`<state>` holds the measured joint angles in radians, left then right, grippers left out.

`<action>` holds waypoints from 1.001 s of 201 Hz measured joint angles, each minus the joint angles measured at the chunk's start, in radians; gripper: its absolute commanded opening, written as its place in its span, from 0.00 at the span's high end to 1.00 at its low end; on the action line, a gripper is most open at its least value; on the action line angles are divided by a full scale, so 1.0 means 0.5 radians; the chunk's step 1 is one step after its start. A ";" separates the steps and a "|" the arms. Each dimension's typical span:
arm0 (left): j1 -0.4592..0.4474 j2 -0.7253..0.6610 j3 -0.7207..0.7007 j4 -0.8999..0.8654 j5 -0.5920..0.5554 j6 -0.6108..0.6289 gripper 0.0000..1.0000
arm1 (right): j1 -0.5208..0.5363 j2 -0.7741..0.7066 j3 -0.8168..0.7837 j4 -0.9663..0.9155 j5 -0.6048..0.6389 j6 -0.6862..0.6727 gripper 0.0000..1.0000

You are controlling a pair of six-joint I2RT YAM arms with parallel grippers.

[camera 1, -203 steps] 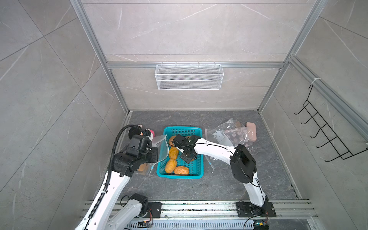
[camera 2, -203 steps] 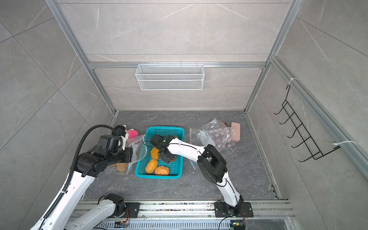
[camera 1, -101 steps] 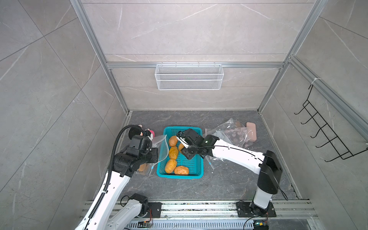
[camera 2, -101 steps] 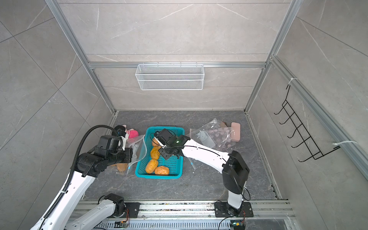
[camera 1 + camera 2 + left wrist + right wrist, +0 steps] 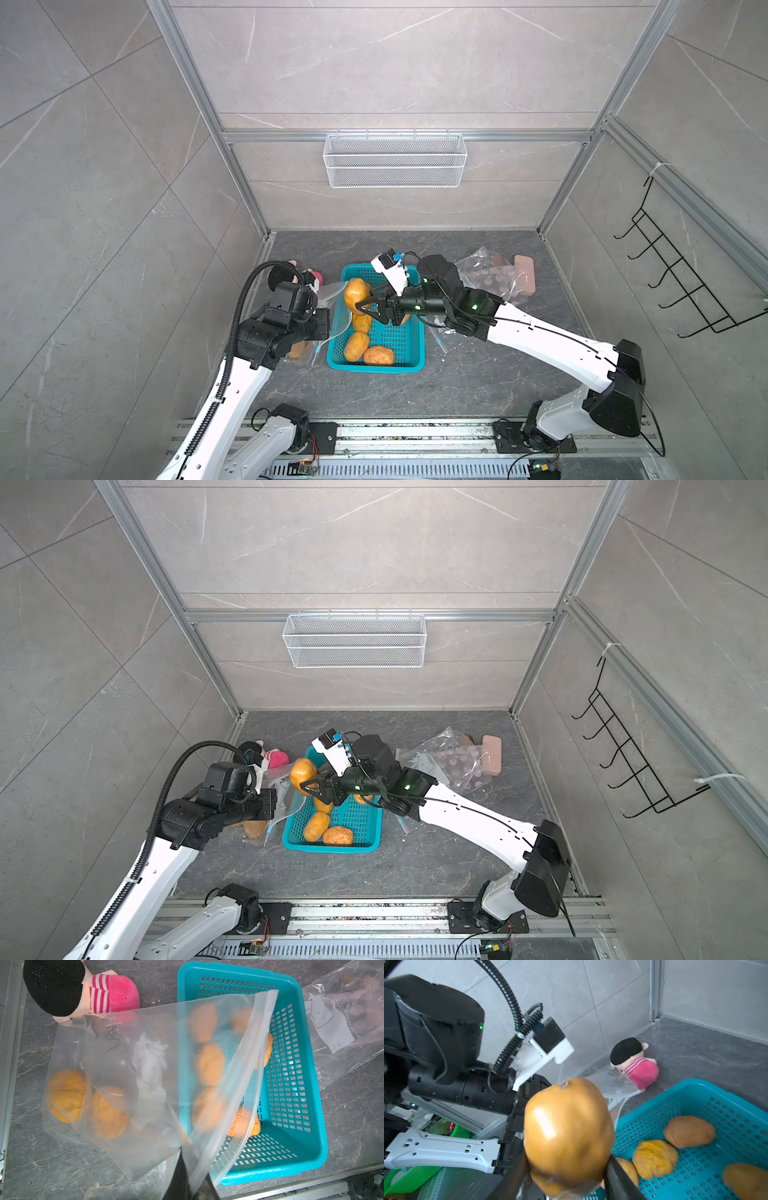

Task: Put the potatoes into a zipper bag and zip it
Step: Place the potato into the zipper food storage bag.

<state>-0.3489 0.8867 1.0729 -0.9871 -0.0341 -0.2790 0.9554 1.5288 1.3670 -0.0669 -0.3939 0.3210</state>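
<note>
Carrying the raised potato point(image 5: 355, 291) straight into the zipper bag point(image 5: 133, 1118) mouth, releasing only once inside, looks best. The right tool point(image 5: 362, 303) pinches it mid-frame above the teal basket point(image 5: 376, 368); the left tool point(image 5: 193, 1176), pressed together, holds the bag's rim. Two bagged potatoes point(image 5: 66, 1095) show; about six lie in the basket.

Grey marbled tile walls point(image 5: 395, 62), aluminium frame point(image 5: 203, 120), white wire basket point(image 5: 395, 160) on back wall, black hook rack point(image 5: 681, 282), dark stone desk point(image 5: 478, 374).
</note>
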 measured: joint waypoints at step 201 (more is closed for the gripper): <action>0.000 0.002 0.008 -0.002 0.000 0.004 1.00 | 0.034 0.625 0.061 0.193 -0.001 0.192 0.67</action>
<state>-0.3489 0.8879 1.0771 -0.9878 -0.0341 -0.2771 0.9726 1.8412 1.3975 0.0296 -0.3943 0.4168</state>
